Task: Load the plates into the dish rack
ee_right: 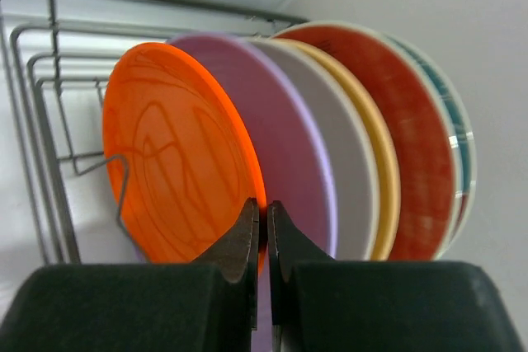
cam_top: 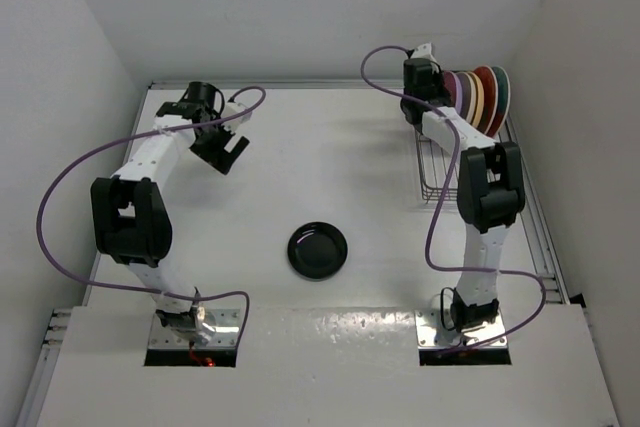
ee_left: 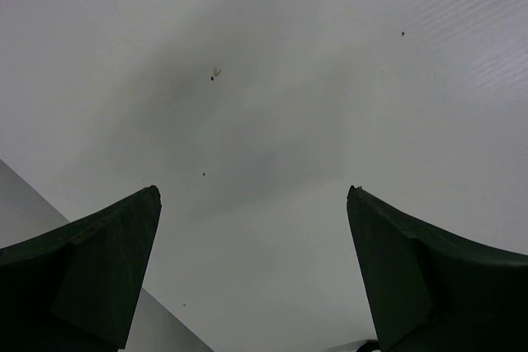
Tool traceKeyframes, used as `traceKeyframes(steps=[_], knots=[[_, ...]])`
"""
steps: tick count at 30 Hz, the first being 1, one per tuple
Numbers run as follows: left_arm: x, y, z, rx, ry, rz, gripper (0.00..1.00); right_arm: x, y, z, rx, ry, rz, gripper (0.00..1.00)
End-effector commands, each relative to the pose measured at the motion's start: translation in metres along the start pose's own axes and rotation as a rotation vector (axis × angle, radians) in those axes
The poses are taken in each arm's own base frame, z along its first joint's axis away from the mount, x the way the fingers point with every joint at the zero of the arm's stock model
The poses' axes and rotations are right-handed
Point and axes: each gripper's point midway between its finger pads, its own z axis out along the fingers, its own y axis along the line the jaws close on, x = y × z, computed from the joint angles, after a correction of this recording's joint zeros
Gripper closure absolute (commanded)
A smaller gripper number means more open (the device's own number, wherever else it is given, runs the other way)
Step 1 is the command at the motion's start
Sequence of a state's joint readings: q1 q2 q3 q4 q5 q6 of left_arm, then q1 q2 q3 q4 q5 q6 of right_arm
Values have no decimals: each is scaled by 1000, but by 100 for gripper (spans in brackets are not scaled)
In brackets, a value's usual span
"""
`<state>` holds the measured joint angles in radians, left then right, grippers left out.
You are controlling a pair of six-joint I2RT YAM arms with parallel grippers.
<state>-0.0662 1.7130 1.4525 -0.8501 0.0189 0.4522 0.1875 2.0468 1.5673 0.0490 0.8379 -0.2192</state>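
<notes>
Top view: the rectangular dark-grey wire dish rack (cam_top: 432,172) sits at the far right of the white table (cam_top: 330,147), hard against the right wall. A row of upright round plates (cam_top: 480,97) fills its far end; the near end shows bare wire. The glossy black round plate (cam_top: 318,250) lies flat mid-table, well apart from the rack, so that one is not loaded. The right gripper (cam_top: 438,89) is at the plate row. The left gripper (cam_top: 225,152) hangs over the far-left table, jaws apart, near nothing.

Left wrist: only bare table under the left gripper, fingers (ee_left: 99,261) spread wide, nothing between them.

Right wrist: six plates on edge in the rack.
- Front to back: orange plate (ee_right: 173,154), lavender plate (ee_right: 285,138), cream-white plate (ee_right: 334,146), pale yellow plate (ee_right: 375,146), red plate (ee_right: 417,146), last plate with a teal rim (ee_right: 460,146).
- Right gripper jaws are almost together, pinching the orange plate's rim. Not let go yet.
- Can't tell whether the orange plate is fully seated between tines.

My read: six of seven in, pending release of the orange one; black is left.

In the way:
- The right arm's own links hang over the free near slots.
- The looping purple cable (cam_top: 432,237) hangs beside the rack.
- The wall leaves no room on the rack's right side.
- The black plate lies flat, so its rim is hard to grip.
</notes>
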Motion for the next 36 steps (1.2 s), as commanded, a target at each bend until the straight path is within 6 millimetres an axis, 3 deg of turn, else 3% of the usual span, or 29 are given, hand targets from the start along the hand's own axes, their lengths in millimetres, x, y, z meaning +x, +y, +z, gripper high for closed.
traceKeyframes(steps=[1,3,5,6,7,11,12,13,15,16,18,19,20,21,22,24,25,26,27,29,31,33,34,36], knots=[[-13,10,-10,-17,-51,-2,0,-12,2,-8,2,-24,59,100],[-13,10,-10,-17,-51,-2,0,-11,5,-9,-27,-19,69,97],[-13,10,-10,-17,-51,-2,0,-17,11,-12,-71,-32,105,83],[-13,10,-10,-17,-51,-2,0,-17,9,-16,-91,-22,95,71],[-13,10,-10,-17,-51,-2,0,-20,8,-19,-96,-25,95,69],[-17,10,-19,-22,-76,-1,0,-39,-13,-35,-95,-60,136,59],[-18,10,-23,-27,-86,0,0,-46,-21,-40,-102,-76,158,45],[-16,9,-21,-23,-78,-1,0,-55,-29,-47,-105,-95,204,40],[-14,8,-24,-25,-82,-1,0,-53,-24,-59,-176,-79,197,32],[-16,9,-28,-32,-94,0,0,-63,-28,-79,-246,-102,222,24],[-15,8,-35,-39,-105,0,0,-53,-10,-106,-363,-80,235,17],[-12,7,-33,-35,-98,0,0,-39,20,-125,-537,-61,204,13],[-11,6,-36,-37,-101,0,0,-36,31,-148,-629,-63,207,3],[-12,6,-40,-44,-113,-8,0,-20,44,-166,-718,-36,198,0],[-10,4,-38,-39,-106,-9,0,-17,77,-205,-954,-45,186,0],[-9,1,-41,-31,-114,-8,0,24,109,-251,-1163,44,177,0],[-7,0,-46,-37,-123,-8,0,32,124,-280,-1263,55,157,0],[-8,1,-49,-41,-131,-7,0,42,131,-291,-1303,79,154,4],[-4,-4,-45,-25,-123,-7,0,72,145,-305,-1352,176,186,6],[3,-8,-48,-24,-122,-7,0,101,161,-330,-1446,275,190,13],[4,-9,-51,-26,-127,-16,0,119,172,-342,-1485,316,201,14],[11,-14,-53,-24,-123,-16,0,150,182,-347,-1486,385,192,13],[11,-14,-53,-23,-123,-26,0,153,186,-348,-1489,381,198,13],[16,-17,-58,-28,-131,-25,0,179,195,-351,-1491,449,170,13]])
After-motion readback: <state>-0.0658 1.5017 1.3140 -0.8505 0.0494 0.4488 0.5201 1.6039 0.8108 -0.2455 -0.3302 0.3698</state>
